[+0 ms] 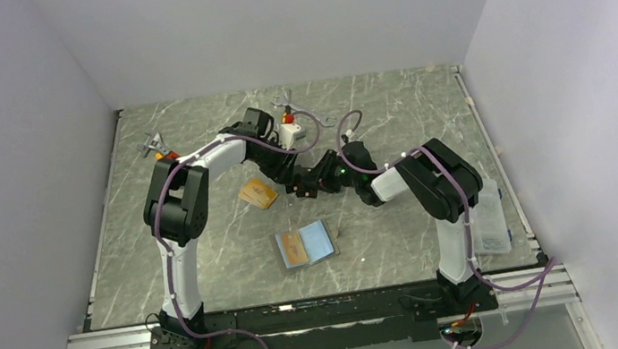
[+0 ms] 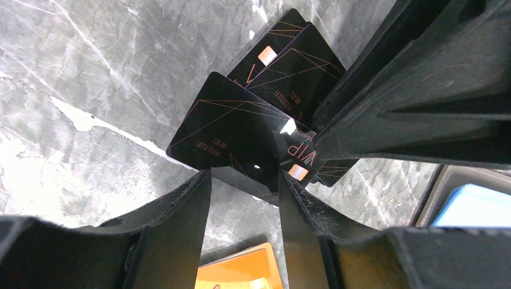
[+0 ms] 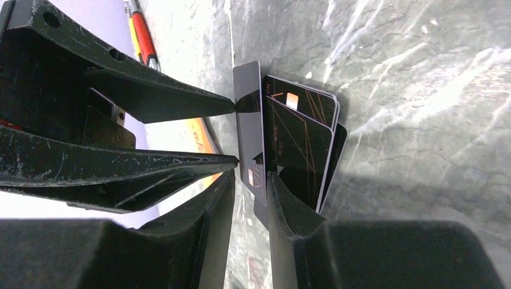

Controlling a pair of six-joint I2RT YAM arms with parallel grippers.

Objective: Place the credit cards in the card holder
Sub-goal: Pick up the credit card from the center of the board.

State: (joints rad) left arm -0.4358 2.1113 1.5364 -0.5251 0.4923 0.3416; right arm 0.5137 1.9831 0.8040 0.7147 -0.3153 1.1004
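Top external: open card holder (image 1: 320,241), orange card (image 1: 293,248) on its left half

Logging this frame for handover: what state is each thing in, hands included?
card holder: open flat, orange card on one half
loose orange card: lying flat outside the holder
black cards: fanned pile, one tipped up on edge
left hand: open, against the tipped card
right hand: slightly parted around that card, grip unclear
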